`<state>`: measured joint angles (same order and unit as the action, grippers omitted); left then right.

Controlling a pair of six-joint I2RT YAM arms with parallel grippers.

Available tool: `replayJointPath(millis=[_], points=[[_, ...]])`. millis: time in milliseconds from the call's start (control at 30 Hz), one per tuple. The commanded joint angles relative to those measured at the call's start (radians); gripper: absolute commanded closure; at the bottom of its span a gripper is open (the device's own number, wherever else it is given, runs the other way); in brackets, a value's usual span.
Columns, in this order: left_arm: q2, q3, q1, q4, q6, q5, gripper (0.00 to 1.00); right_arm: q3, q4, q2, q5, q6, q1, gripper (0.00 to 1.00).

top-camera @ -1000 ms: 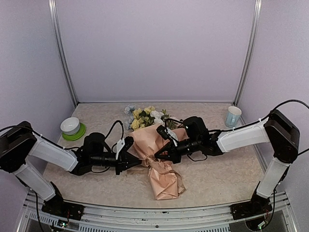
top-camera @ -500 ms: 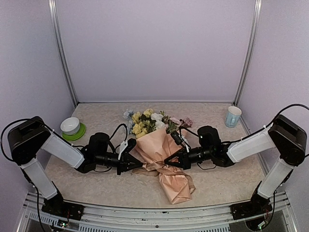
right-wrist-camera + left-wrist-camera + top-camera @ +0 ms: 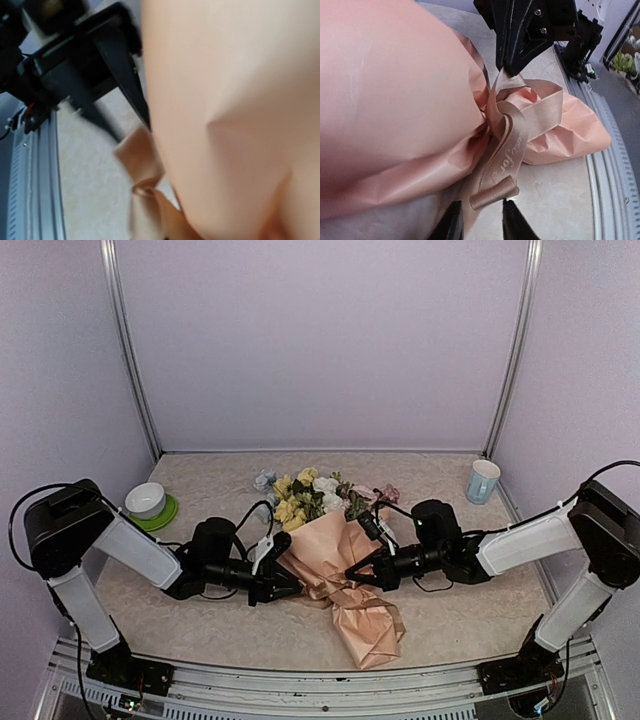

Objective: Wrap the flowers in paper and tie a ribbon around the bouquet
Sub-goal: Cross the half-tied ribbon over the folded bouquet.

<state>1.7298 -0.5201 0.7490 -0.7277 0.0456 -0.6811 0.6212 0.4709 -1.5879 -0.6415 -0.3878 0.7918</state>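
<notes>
- Left tool (image 3: 284,578): fingers (image 3: 512,222) slightly apart and clamping nothing. They sit low at the left side of the bouquet's waist.
- In the left wrist view the loose end of the ribbon (image 3: 507,150) lies just ahead of that gap, bottom centre of frame.
- Right tool (image 3: 508,66): pinched together on the ribbon at top centre of the left wrist view, coming in from the opposite side of the waist.
- The ribbon is looped and knotted around the cinched paper (image 3: 328,548), with script lettering on its face.
- Right wrist view: mostly blurred peach paper. A ribbon loop shows at lower centre and the dark left tool at upper left.
- The bouquet (image 3: 335,570) lies on the desk (image 3: 450,620) at centre of the top view.
- The flowers (image 3: 308,493) point to the far wall. The crumpled paper tail points to the near edge, lower centre.
- White bowl (image 3: 145,499) on a green plate (image 3: 160,516), left of frame, well apart from the bouquet.
- Pale mug (image 3: 483,480) at the far right corner of the desk.
</notes>
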Motion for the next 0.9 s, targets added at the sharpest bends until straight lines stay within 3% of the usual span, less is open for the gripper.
replayJointPath(millis=[0,133,233,333,467,533,700,867], points=[[-0.059,0.080,0.046,-0.066,-0.033,0.114,0.58,0.018,-0.003,-0.011,0.026,0.035,0.009,1.00],[-0.161,0.176,0.078,-0.131,-0.074,0.231,0.38,0.012,0.014,-0.007,0.020,0.050,0.015,1.00],[-0.278,0.245,0.128,-0.134,-0.062,0.337,0.33,0.013,0.023,-0.009,0.004,0.064,0.016,1.00],[-0.349,0.200,0.179,-0.016,-0.009,0.386,0.35,0.027,0.020,-0.017,-0.012,0.086,0.018,1.00],[-0.269,-0.018,0.222,0.209,0.079,0.416,0.40,0.048,0.021,-0.031,-0.023,0.100,0.018,1.00],[-0.200,-0.088,0.206,0.209,0.110,0.412,0.42,0.053,0.024,-0.033,-0.028,0.102,0.018,1.00],[-0.062,-0.221,0.184,0.226,0.183,0.248,0.46,0.043,0.047,-0.033,-0.043,0.109,0.018,1.00],[-0.011,-0.265,0.179,0.288,0.248,0.200,0.55,0.037,0.056,-0.014,-0.046,0.130,0.018,1.00]])
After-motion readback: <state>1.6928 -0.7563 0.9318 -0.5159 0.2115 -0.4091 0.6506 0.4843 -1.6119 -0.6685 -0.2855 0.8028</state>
